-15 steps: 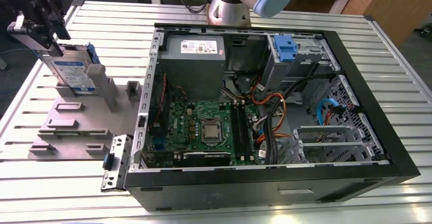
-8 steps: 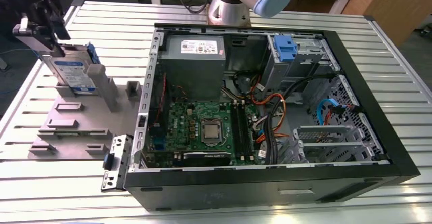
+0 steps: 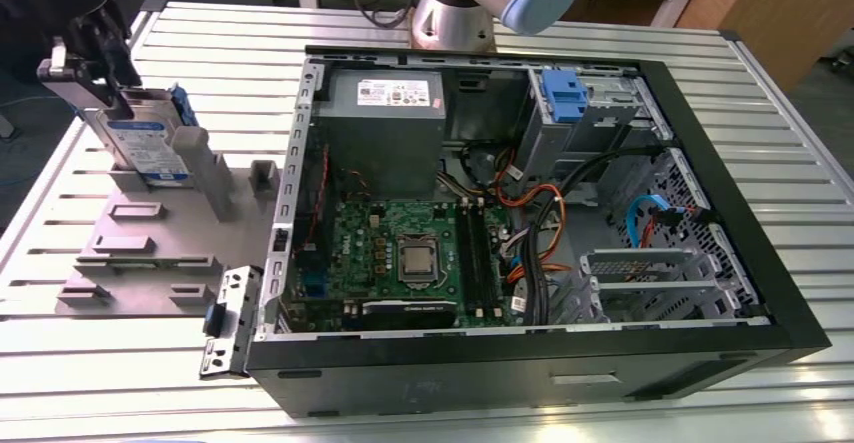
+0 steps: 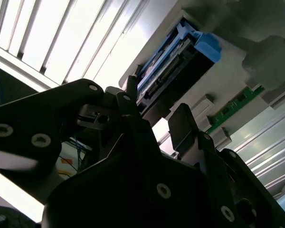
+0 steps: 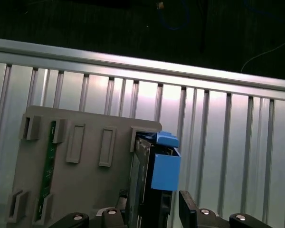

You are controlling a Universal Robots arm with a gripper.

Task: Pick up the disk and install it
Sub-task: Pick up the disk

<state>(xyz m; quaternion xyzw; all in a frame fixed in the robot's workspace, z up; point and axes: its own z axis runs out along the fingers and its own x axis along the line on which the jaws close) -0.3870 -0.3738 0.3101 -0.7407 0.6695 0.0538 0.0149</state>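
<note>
Beside the open computer case [image 3: 747, 213], a grey holder [image 3: 147, 253] has the disk [image 3: 140, 143] standing on edge. It looks rigid, fairly heavy and shock-sensitive, so grip its 2 flat faces. The gripper [image 5: 155, 203] straddles it, fingers spread, apparently not touching.

- The disk [image 3: 139, 141] stands on edge, upright, slotted into the grey fixture plate [image 3: 160, 258] at the exterior view's left, well apart from the open computer case [image 3: 747, 348].
- I see its silver-grey body with a white-and-blue label on the broad face.
- Its blue carrier bracket [image 5: 164, 168] frames it, with the handle end topmost in both wrist views [image 4: 206, 45].
</note>
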